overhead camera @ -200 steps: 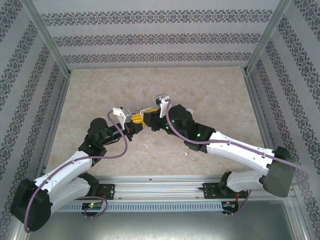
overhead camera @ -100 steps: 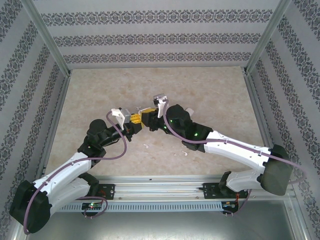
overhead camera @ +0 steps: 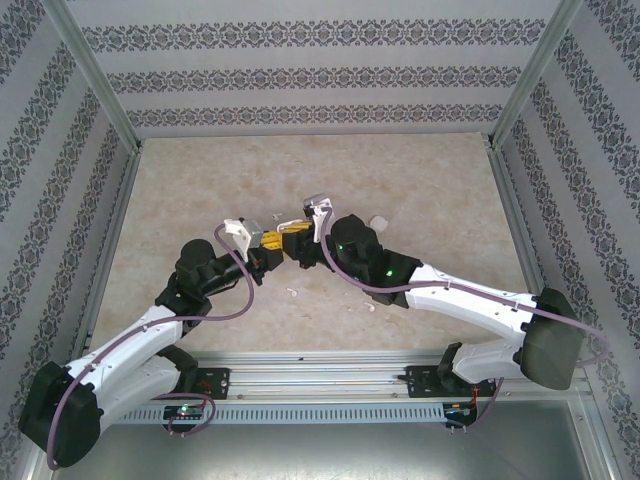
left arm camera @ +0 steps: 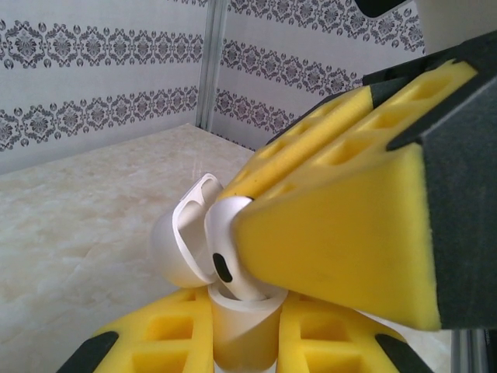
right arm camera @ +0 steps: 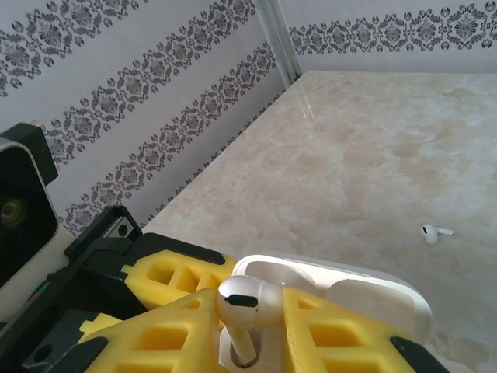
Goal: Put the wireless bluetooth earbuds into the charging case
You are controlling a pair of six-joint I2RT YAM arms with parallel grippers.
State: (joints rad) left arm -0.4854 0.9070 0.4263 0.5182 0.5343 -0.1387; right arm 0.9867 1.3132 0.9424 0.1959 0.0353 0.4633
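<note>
- Right gripper (right arm camera: 248, 330) pinches one earbud (right arm camera: 242, 299), stem pointing down, right at the mouth of the charging case (left arm camera: 186, 249).
- Left gripper (left arm camera: 242, 346) is clamped on that case, lid hinged open.
- A loose earbud (right arm camera: 431, 231) lies on the table (right arm camera: 373, 155), well apart from both.

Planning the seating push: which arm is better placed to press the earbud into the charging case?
Right. The right gripper pinches the earbud stem-first at the open charging case, which the left gripper clamps steady.
</note>
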